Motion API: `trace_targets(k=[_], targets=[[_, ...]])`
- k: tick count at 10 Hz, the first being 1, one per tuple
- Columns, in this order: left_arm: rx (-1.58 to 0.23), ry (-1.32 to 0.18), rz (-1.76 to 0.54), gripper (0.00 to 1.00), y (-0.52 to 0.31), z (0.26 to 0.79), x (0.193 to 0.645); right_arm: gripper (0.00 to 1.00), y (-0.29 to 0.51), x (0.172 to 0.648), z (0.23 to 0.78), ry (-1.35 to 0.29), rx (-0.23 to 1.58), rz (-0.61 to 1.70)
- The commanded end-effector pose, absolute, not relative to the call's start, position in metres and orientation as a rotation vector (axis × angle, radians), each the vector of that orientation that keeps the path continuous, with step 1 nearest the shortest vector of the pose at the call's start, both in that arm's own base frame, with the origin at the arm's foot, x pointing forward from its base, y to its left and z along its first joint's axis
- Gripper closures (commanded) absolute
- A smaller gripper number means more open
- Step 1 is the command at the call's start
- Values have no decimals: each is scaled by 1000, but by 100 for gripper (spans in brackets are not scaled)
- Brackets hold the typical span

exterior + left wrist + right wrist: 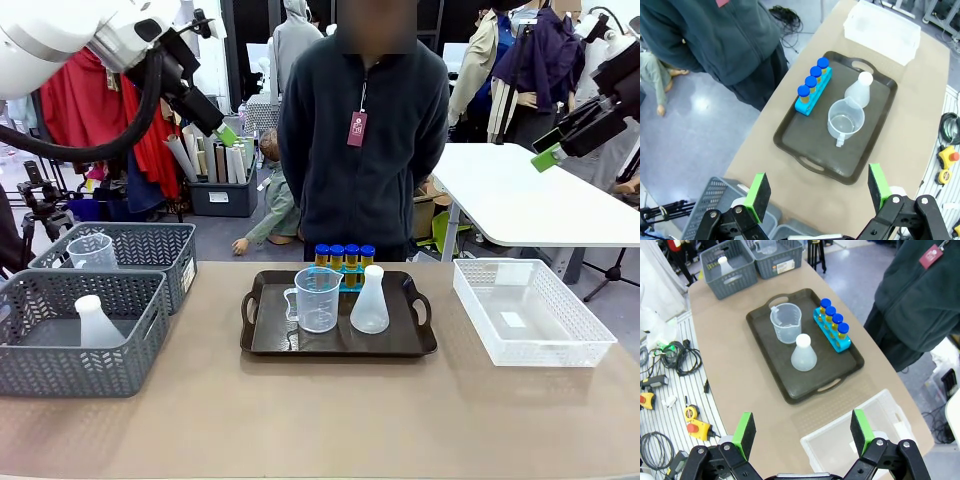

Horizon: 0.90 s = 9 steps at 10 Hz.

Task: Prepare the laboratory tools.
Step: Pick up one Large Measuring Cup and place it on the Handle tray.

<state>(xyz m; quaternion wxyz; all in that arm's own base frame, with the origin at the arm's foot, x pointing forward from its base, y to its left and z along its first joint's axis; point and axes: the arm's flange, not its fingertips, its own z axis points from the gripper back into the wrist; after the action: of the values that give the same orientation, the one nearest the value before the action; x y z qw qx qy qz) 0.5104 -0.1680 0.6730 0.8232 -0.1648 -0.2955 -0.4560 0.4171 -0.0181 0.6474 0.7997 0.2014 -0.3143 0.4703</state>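
A dark tray (265, 345) (815, 150) (770, 355) in the table's middle carries a clear handled measuring beaker (317, 299) (844, 121) (785, 322), a translucent white conical flask (369, 301) (859, 90) (803, 354) and a blue rack (810, 100) (832, 337) with four amber blue-capped tubes (344, 256) (812, 81) (832, 317). My left gripper (226, 133) (817, 192) hangs open high at the upper left. My right gripper (548, 156) (802, 430) is open high at the upper right. Both are empty. A person (362, 130) stands behind the tray.
Two grey baskets sit at the left: the near one (60, 375) (730, 277) holds another flask (96, 322), the far one (150, 245) another beaker (92, 251). A clear white bin (530, 315) (885, 27) (840, 450) stands at the right.
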Motion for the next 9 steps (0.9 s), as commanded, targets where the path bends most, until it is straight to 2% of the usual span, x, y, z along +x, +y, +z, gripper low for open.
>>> trace_targets(k=[1, 9], targets=[[-348, -634, -966, 0, -166, 675, 511, 0, -18, 418, 649, -687, 447, 1010], [-348, -634, -966, 0, -166, 675, 511, 0, -18, 418, 649, -687, 447, 1010]])
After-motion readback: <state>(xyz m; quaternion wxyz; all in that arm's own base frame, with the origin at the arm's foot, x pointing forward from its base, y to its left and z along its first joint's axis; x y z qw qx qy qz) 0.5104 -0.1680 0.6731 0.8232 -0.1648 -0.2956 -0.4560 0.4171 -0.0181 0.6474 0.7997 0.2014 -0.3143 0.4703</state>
